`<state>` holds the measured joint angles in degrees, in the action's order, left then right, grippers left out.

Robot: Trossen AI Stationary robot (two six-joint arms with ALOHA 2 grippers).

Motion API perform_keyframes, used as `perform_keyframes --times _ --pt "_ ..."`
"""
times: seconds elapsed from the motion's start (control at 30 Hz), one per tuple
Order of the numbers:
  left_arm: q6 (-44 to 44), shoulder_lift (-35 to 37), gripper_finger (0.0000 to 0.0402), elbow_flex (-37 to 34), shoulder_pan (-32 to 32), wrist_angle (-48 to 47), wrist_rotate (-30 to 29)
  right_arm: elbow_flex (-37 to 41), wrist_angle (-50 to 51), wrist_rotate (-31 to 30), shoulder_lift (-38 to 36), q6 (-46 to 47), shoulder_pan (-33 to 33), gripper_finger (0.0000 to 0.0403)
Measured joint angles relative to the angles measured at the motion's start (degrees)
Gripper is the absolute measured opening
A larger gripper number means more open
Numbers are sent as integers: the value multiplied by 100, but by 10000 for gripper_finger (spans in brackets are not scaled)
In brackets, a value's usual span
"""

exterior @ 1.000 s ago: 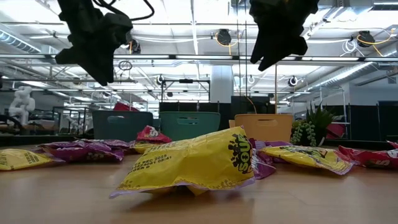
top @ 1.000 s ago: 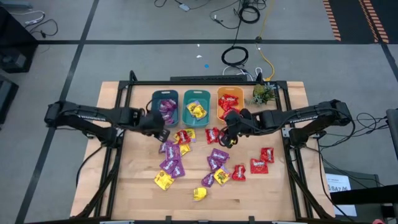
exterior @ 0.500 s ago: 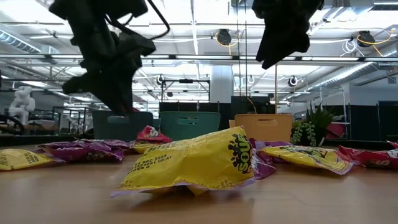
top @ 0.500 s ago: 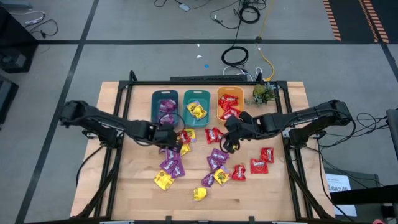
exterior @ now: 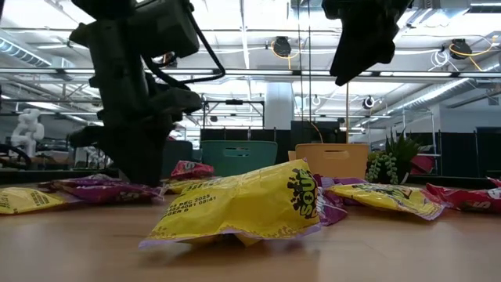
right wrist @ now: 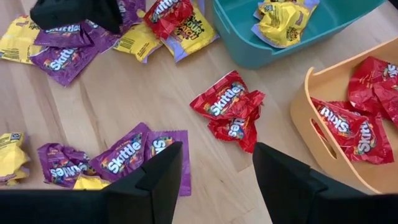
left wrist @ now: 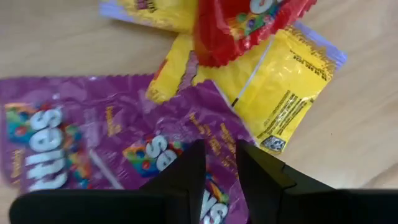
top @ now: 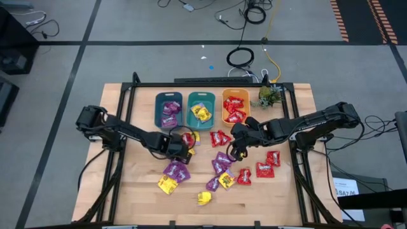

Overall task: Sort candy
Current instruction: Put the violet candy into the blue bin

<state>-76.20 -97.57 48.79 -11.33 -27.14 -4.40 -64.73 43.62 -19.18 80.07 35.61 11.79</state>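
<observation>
Currently:
left gripper [left wrist: 214, 163]: down on purple packet [left wrist: 112, 155] in the pile's near-bin edge; fingers narrowly apart, straddling it, not yet clamped.
right gripper [right wrist: 217, 163]: hovering half open over red packets [right wrist: 230, 109], beside orange bin [right wrist: 311, 118].
candy [top: 219, 166]: mostly loose mid-table, some already colour-sorted in bins.

The left arm reaches from the left side of the table toward its middle, and its wrist is bent down. The left gripper [top: 179, 151] is low, close to the table surface, and its two fingers [left wrist: 186, 180] stand near each other with only a narrow gap between them. The right arm reaches from the right side toward the middle. The right gripper [top: 236, 147] hangs higher above the table, its fingers [right wrist: 163, 177] about half open and holding nothing.
</observation>
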Motion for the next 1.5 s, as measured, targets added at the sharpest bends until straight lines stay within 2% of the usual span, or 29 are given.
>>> perform_keyframes --times 0.13,0.23,0.3,0.6,0.87,1.17,1.3,1.5 --pt "6 -132 88 10 -44 73 15 0 0 0 0 -26 0 187" --pt "60 -67 32 -1 -69 -2 17 0 -2 -2 0 -32 0 187" --pt "91 1 11 -19 -78 -18 36 0 -5 -2 0 -51 -4 187" --pt "147 463 4 64 -92 -184 90 0 -5 -2 0 -83 -4 187" --pt "388 941 2 256 -112 -356 -144 0 -4 -2 0 -100 -4 187" --pt "656 906 47 227 -312 -387 -150 0 -9 -4 0 -98 -4 187" --pt "665 908 79 227 -343 -530 -436 0 -9 -4 0 -98 -4 187" --pt "667 910 132 227 -343 -602 -461 0 -9 -3 0 -79 0 187"
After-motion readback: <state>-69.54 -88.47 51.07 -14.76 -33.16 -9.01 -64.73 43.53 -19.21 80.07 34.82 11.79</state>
